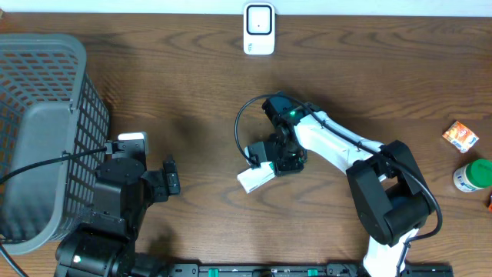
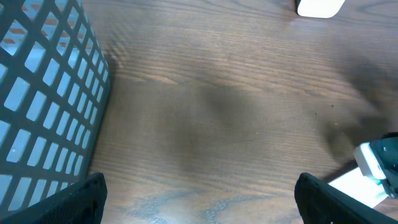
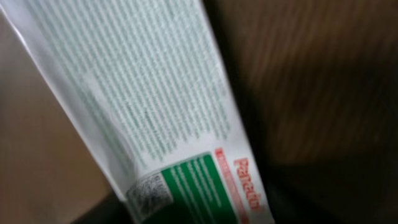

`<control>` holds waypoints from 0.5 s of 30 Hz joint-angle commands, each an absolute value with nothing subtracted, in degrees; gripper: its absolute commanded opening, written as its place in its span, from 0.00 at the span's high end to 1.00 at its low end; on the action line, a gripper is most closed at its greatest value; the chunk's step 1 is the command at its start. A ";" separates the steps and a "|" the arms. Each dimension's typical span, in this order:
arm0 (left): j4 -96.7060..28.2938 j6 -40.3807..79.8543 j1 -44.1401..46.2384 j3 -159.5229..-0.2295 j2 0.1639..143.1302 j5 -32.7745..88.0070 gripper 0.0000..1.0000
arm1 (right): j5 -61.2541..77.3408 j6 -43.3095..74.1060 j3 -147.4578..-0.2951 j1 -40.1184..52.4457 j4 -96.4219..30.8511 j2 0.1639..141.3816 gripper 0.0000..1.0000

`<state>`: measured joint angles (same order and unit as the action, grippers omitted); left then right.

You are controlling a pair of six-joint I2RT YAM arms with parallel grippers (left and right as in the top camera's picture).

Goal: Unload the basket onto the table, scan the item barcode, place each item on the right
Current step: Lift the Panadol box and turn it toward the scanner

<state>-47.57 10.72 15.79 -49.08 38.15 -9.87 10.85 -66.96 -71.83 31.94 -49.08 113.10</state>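
The item is a long white box [image 1: 254, 179] with fine green print, a green panel and red lettering [image 3: 186, 124]. It lies slanted at the table's middle. My right gripper [image 1: 270, 156] is down over its upper end. In the right wrist view the box fills only part of the frame and runs down between the jaws, which are dark and blurred, so I cannot tell whether they grip it. A small square code [image 3: 149, 194] shows near the box's lower end. The white scanner [image 1: 259, 29] stands at the far edge. My left gripper [image 2: 199, 208] is open over bare wood, its fingertips [image 2: 81, 202] far apart.
A grey mesh basket [image 1: 46, 138] fills the left side, close beside my left arm [image 2: 43, 93]. A small orange packet [image 1: 460, 136] and a green-lidded jar [image 1: 473, 175] sit at the right edge. The box's corner [image 2: 357, 186] shows at the right of the left wrist view.
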 commanded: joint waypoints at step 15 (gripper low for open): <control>-47.55 11.05 15.66 -49.39 38.11 -10.79 0.04 | 11.11 -74.46 -69.63 33.71 -48.86 117.25 0.12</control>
